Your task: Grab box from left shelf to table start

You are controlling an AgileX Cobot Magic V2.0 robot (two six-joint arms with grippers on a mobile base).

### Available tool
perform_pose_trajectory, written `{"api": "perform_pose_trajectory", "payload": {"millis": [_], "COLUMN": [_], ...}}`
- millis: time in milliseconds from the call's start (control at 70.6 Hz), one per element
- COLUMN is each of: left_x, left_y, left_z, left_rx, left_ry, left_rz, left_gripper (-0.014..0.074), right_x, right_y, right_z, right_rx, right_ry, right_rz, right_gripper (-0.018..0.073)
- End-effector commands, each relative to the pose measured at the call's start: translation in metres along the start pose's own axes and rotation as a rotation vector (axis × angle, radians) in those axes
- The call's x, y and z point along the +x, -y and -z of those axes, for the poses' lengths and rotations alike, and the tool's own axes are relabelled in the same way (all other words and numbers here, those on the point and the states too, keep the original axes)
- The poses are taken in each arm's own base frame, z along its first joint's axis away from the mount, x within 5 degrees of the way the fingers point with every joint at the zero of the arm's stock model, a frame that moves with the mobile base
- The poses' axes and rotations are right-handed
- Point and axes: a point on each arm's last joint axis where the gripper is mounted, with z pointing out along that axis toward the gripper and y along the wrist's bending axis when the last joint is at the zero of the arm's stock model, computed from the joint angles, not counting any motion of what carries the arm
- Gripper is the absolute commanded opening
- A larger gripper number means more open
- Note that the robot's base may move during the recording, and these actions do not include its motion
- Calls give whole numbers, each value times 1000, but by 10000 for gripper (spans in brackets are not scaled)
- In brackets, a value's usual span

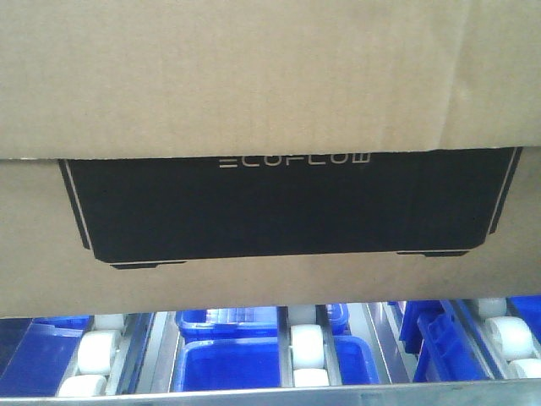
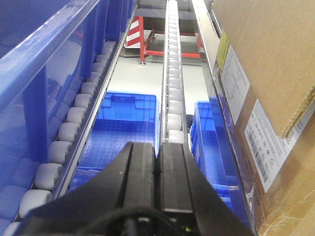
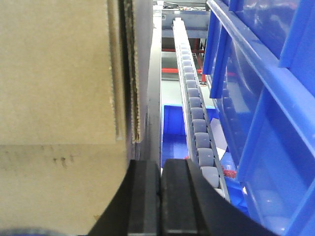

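Box: the box (image 1: 270, 76) fills the front view, black ECOFLOW panel facing out, over the rollers near the front edge of the left shelf (image 1: 308, 345); whether its base rests on the rollers or is raised off them I cannot tell
Left jaws: the left gripper (image 2: 158, 147) has its jaws pressed together with nothing between them; it lies along the box's left side, the one with the white labels (image 2: 256, 142), above a roller rail (image 2: 173, 98)
Right jaws: the right gripper (image 3: 161, 164) is closed and empty too, beside the box's right side; contact with the card is hidden in both wrist views
Below: blue bins (image 1: 228, 364) sit under the rails
Slip: as I judge it, the carton can only be carried by a squeeze between the two arms; if either side eases off or the card bows inward, it could drop onto the rails or bins
Tilt: uneven pressure or height could tip one corner down as it leaves the shelf's front edge
Snag: the tall blue bin (image 3: 266, 98) just beside the right arm leaves little room; a sideways drift could catch it
Roll: free rollers may let the box run forward or skew
Bench: the bench is not in any view, so the set-down place cannot be judged
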Motion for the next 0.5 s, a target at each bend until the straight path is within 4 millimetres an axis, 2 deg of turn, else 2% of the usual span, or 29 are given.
{"api": "perform_pose_trajectory", "payload": {"millis": [0,482], "left_x": [-11,-11], "left_y": [0,0], "left_z": [2,2], "left_rx": [2,2], "left_ry": [110,110], "left_rz": [16,16], "left_gripper": [-97,-97], "right_x": [-17,-17], "right_y": [0,0], "right_z": [3,3], "right_rx": [6,6], "right_ry": [120,120], "right_rz": [3,3], "right_gripper": [68,68]}}
